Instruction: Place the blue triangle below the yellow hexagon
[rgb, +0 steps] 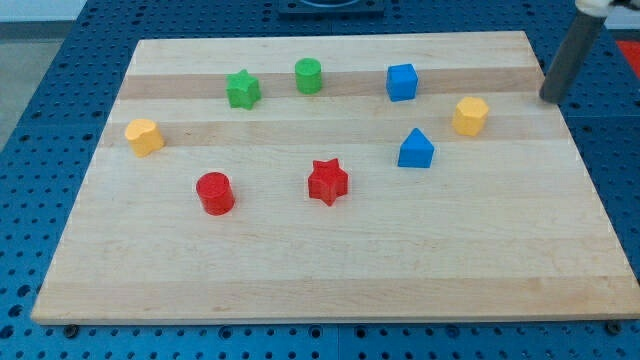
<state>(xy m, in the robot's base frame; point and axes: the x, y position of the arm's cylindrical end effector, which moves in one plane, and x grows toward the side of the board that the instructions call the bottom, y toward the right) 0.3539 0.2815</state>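
The blue triangle (416, 149) sits on the wooden board (330, 280) right of centre. The yellow hexagon (470, 116) lies up and to the right of it, a short gap apart. My tip (551, 99) is at the board's upper right edge, to the right of the yellow hexagon and apart from every block. The rod rises from it to the view's top right corner.
A blue cube (402, 82) lies above the triangle. A green cylinder (308, 76) and a green star (242, 89) sit at the upper middle. A red star (327, 182) and a red cylinder (215, 193) lie at centre-left. A yellow block (144, 136) is at the left.
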